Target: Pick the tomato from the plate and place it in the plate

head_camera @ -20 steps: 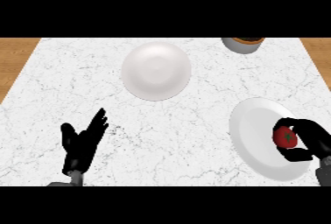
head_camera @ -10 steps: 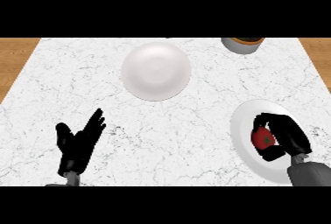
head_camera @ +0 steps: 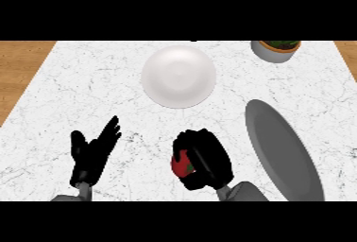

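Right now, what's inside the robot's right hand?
A red tomato, with the right hand curled round it. Only the tomato's side nearest the left hand shows; the right hand covers the rest.

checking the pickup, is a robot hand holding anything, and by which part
Right robot hand holds the tomato, curled round its top and right side; left robot hand holds nothing.
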